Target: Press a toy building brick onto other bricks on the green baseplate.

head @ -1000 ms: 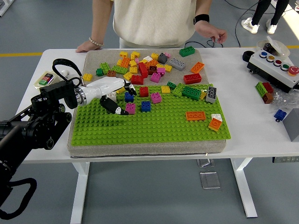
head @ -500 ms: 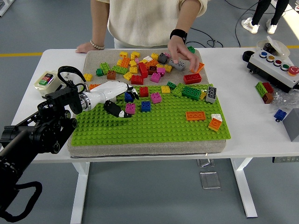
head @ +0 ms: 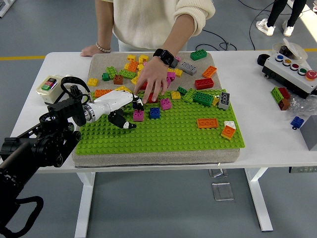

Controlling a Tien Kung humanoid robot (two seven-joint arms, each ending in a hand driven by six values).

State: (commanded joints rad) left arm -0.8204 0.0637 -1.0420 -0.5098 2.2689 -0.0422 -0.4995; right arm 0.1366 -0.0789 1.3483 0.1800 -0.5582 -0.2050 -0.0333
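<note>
Robot's left hand: the white left hand [head: 120, 105] reaches in from the left over the green baseplate [head: 168, 136], its fingers [head: 122, 120] curled downward just beside a pink brick [head: 138, 115]; whether they pinch anything cannot be told from here.
Robot's right hand: out of the picture.
Person: a hand [head: 152, 83] with a black watch comes over the far edge and presses on a red brick [head: 153, 98] at the plate's back row, fingertips very near the robot's.
Bricks: a blue brick [head: 155, 113] and another pink brick [head: 165, 103] stand fixed close by; a loose heap [head: 143, 67] lies on the grey mat [head: 99, 62] behind the plate.
Main risk: the two hands work the same small patch, so any forward push by the robot could strike the person's fingers.
Second risk: a brick pressed off-line from the studs would likely tilt rather than seat, or knock the pink one loose.
Third risk: a hard downward press might sink the soft mat and shift the plate.
</note>
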